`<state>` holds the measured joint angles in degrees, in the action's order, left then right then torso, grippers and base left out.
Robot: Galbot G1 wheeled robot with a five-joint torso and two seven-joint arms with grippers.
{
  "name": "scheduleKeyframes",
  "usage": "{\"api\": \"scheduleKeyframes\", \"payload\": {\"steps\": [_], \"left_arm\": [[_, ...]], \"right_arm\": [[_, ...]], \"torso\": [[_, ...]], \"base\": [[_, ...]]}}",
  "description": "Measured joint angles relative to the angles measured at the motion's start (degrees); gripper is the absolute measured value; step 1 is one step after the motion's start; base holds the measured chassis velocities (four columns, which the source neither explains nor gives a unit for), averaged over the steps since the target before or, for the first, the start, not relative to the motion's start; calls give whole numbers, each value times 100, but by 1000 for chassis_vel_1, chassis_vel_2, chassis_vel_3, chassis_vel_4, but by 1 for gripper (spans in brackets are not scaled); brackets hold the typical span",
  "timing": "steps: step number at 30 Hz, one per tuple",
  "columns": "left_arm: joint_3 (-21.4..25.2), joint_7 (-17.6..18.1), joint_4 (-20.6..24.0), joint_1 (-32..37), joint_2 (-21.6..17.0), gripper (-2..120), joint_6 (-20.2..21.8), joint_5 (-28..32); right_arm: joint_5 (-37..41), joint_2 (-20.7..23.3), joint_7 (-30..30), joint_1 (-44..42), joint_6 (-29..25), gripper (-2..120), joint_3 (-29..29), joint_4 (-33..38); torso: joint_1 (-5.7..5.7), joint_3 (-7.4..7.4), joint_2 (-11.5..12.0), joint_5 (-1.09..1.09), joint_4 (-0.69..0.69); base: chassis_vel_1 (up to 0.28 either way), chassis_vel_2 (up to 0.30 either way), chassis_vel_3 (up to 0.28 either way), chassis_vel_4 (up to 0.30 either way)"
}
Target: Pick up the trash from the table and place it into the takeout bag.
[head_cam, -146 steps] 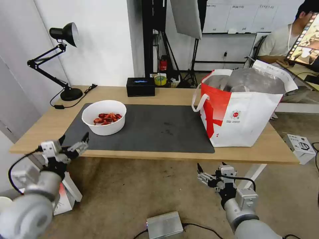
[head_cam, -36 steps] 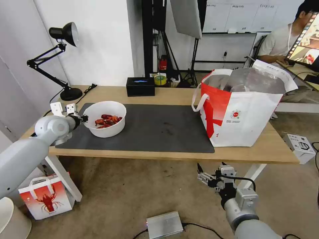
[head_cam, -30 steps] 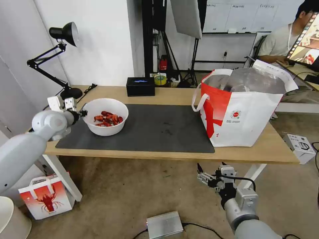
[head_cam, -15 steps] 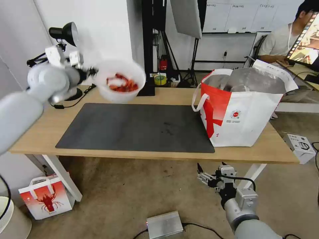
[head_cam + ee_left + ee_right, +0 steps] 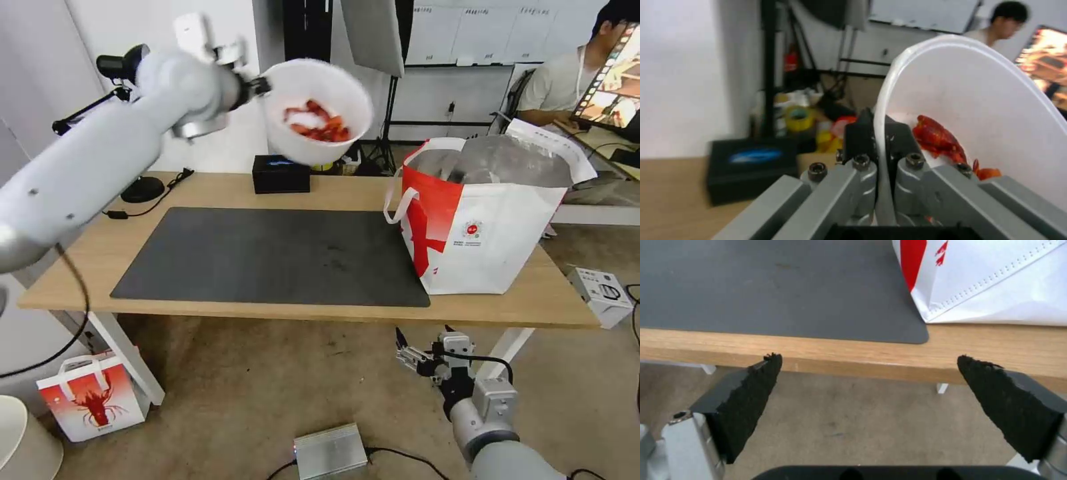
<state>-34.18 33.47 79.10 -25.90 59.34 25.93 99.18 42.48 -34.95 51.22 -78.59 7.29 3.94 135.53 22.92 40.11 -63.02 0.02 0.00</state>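
White plastic, thin at the lip: from the head view the round bowl of red crayfish shells (image 5: pixel 317 110) hangs high above the far side of the table (image 5: pixel 200 193), well clear of the dark grey mat (image 5: pixel 267 257), carried by the left gripper (image 5: pixel 257 85) at its left rim. It tilts toward the camera, so the shells slump to the low side; that lean looks risky for spilling. The takeout bag (image 5: pixel 480 227) stands open on the right end of the table, foil lining gaping, placed so the bowl can be dropped in from above. The right gripper (image 5: pixel 417 350) waits below the near table edge.

The left wrist view gives what the head view cannot: the two fingers (image 5: pixel 900 133) are clamped on the bowl's rim, one inside, one outside (a pinch on the wall alone, which explains the tilt). A black tissue box (image 5: pixel 751 166) sits on the wood beyond.

In the right wrist view the pads (image 5: pixel 751 396) are spread wide apart, grasping nothing, facing the table's edge and the bag's lower corner (image 5: pixel 996 290).
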Motion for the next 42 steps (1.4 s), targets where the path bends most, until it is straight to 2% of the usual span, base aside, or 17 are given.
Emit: {"api": "scheduleKeyframes", "payload": {"steps": [3, 4, 8, 9, 13, 26, 36, 42], "left_arm": [[-56, 29, -226, -136, 424, 0, -33, 4], [-56, 29, -226, -136, 424, 0, -33, 4], [-72, 47, -579, -311, 931, 0, -38, 9], [-72, 47, -579, -311, 931, 0, -38, 9], [-68, 56, -807, -450, 1358, 0, -46, 16], [-185, 116, -1164, -488, 2022, 0, -118, -59], [-435, -104, -1713, -250, 2715, 0, -145, -443], [-545, -215, -1928, -94, 2917, 0, -157, -695]], "right_arm": [[0, 0, 0, 0, 0, 100, -1, 0], [0, 0, 0, 0, 0, 100, -1, 0], [0, 0, 0, 0, 0, 100, 0, 0], [0, 0, 0, 0, 0, 100, 0, 0], [0, 0, 0, 0, 0, 100, 0, 0], [0, 0, 0, 0, 0, 100, 0, 0], [0, 0, 0, 0, 0, 100, 0, 0], [0, 0, 0, 0, 0, 100, 0, 0]], "torso": [[0, 0, 0, 1, -2], [0, 0, 0, 1, -2], [0, 0, 0, -1, 1], [0, 0, 0, -1, 1], [0, 0, 0, 0, -1], [-1, 0, -1, -1, 1], [0, 0, -1, 0, -1], [-1, 0, -1, -1, 0]], "base": [[0, 0, 0, 0], [0, 0, 0, 0], [0, 0, 0, 0], [0, 0, 0, 0], [0, 0, 0, 0], [0, 0, 0, 0], [0, 0, 0, 0], [0, 0, 0, 0]]}}
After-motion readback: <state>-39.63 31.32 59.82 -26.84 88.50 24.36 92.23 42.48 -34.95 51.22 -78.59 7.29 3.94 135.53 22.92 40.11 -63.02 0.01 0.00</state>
